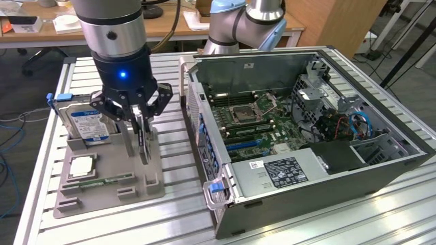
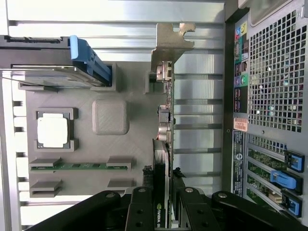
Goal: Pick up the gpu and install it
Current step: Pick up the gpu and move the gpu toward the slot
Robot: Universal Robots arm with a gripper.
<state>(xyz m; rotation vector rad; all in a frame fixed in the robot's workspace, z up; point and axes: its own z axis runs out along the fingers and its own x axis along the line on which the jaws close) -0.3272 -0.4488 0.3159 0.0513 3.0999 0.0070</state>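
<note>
In the exterior view your fingers [image 1: 129,116] are down over the grey holder [image 1: 109,196] on the desk [image 1: 170,219] and clamped on the gpu [image 1: 142,138]; the card hangs on edge above the holder's side nearest the open computer case [image 1: 381,168]; the hard drive [image 1: 85,122] stands near it on the exterior view's left; the card's lower edge looks clear of the holder, so I judge the pick as gripped and already lifted.

In the wrist view you look along the gpu [image 2: 166,139] edge-on; the fingers [image 2: 140,207] press in on both faces of it; the silver bracket [image 2: 171,45] sits at the end away from them, beside the holder's slot block; the case's rear grille [image 2: 274,72] runs alongside.

To my eye, getting the card out called for a straight pull along the slot with no twist; the card is thin and the slot walls sit close; the motherboard [image 1: 248,120] lies well apart, inside the case.
</note>
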